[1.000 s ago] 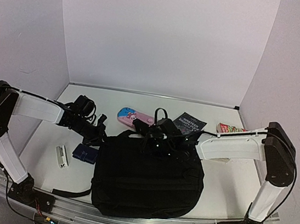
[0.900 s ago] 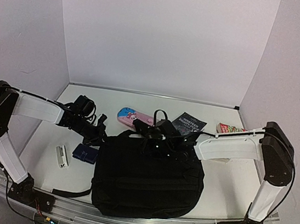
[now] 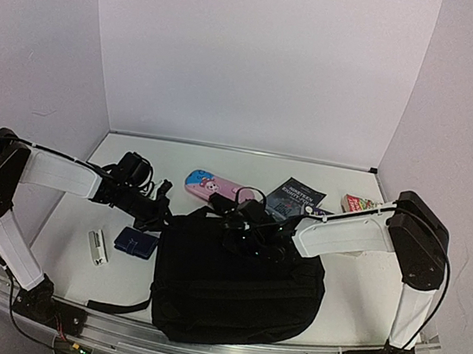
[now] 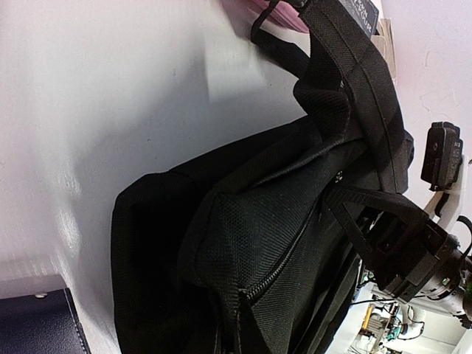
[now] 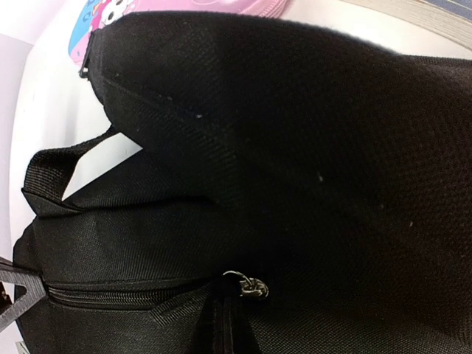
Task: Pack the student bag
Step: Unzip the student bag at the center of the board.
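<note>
One white table carried everything, closed in by pale walls on the left, right and far sides. On it, the student bag lay flat at the near centre. It was by far the biggest item, plain black fabric with no lettering legible on it.

Both arms reached inward over the bag's far edge. The left gripper sat at the far left corner with its jaws closed. Its fingertips showed against the bag in its own camera's view, but whether fabric was pinched could not be told. The right gripper was pressed into the far top of the bag, jaws also closed. Black cloth filled its wrist view and hid what, if anything, it held.

Just beyond the bag lay a dark book with white cover lettering reading "NINETEEN EIGHTY-FOUR". Left of the book was a pink pencil case with a blue end and a cartoon figure. A red-and-green packet lay far right, partly behind the right arm, its print unreadable.

Left of the bag sat a small dark blue pouch and, beside it, a little white-and-grey object.

A metal zipper pull lay on the bag's seam.
</note>
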Robot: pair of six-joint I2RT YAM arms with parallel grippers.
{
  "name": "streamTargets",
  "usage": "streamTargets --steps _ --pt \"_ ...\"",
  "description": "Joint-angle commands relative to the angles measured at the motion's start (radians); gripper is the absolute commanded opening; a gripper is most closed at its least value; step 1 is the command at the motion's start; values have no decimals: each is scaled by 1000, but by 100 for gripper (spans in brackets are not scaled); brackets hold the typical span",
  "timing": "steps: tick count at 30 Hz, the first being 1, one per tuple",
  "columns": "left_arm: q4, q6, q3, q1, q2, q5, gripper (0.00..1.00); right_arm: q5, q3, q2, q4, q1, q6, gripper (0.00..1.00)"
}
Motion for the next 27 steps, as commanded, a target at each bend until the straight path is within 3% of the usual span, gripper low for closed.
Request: streamTargets --steps 1,8,17,21,23,27 --pt "37 8 -13 -20 -20 36 0 32 4 -14 31 0 36 0" --pt "48 4 -15 -22 -15 35 0 -54 -33 -42 198 4 25 0" --pt "80 -17 -10 -32 -11 38 0 -100 108 43 233 70 -58 0" --pt "13 0 -1 -33 -37 -45 0 -51 100 3 230 79 -90 0" --pt "-31 17 8 -33 -60 -99 17 3 81 -42 199 78 -123 4" --pt "-131 77 39 -33 -127 -209 62 150 70 -138 16 73 -235 38"
